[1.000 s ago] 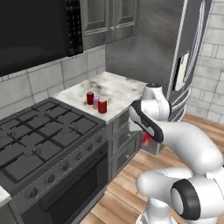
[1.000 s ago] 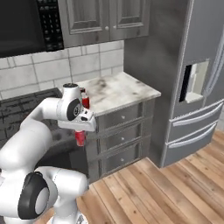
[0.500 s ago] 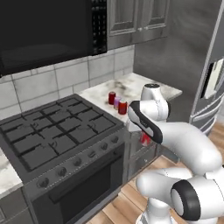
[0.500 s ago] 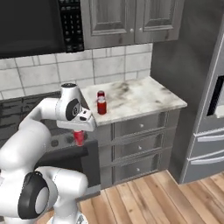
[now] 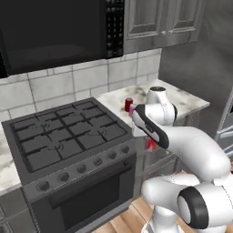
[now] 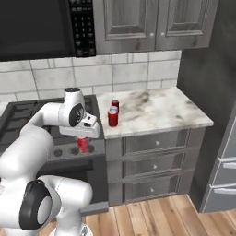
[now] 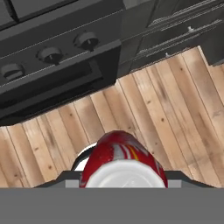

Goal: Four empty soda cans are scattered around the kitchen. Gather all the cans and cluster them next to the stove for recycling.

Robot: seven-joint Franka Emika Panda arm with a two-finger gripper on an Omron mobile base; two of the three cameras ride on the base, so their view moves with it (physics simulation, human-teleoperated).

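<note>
My gripper (image 6: 83,141) is shut on a red soda can (image 6: 83,145), held upright in the air in front of the stove's knob panel, below counter height. In the left base view the held can (image 5: 150,144) hangs just under my forearm. The hand view looks down over that can (image 7: 123,160) at the wood floor. Three more cans stand on the marble counter (image 6: 161,110) just right of the stove (image 6: 20,117): a red can (image 6: 113,117) in front, a pink one in the middle and a red one behind. From the left side the rear can (image 5: 129,104) shows beside the black stove (image 5: 63,134).
A black microwave (image 5: 50,34) hangs over the stove, with grey wall cabinets (image 6: 152,23) to its right. Grey drawers (image 6: 152,161) sit under the counter. A steel fridge (image 6: 226,152) stands at the far right. Wood plank floor (image 7: 166,109) lies below the hand.
Both base views have shifted as the base drove, bringing the stove and microwave toward the middle. The gripper still holds the red can in the same pose.
</note>
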